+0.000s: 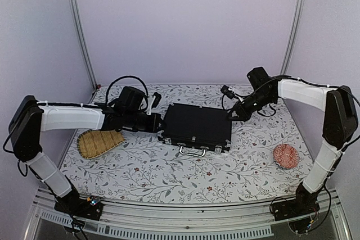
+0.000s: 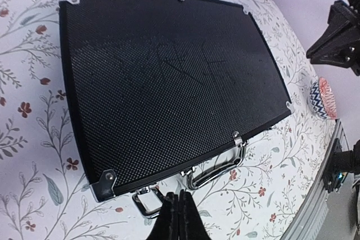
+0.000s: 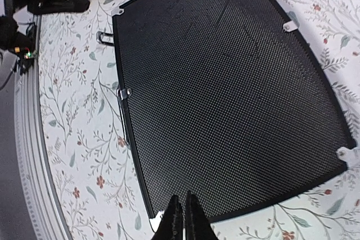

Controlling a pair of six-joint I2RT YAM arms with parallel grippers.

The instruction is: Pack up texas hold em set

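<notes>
the closed black rectangular case with silver handle (image 1: 197,127) lies flat and centred, long axis running left to right; the left claw (image 1: 160,122), clenched empty, sits at its left end, the right claw (image 1: 230,115), likewise clenched, near its right rear corner.

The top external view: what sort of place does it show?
Probably a robot lab workcell: plain walls with metal posts, the left arm and right arm bolted to a rail, a floral-cloth table with a black case.

Pale lilac walls (image 1: 185,26); floral tablecloth (image 1: 140,167); silver corner posts (image 1: 79,26).
</notes>
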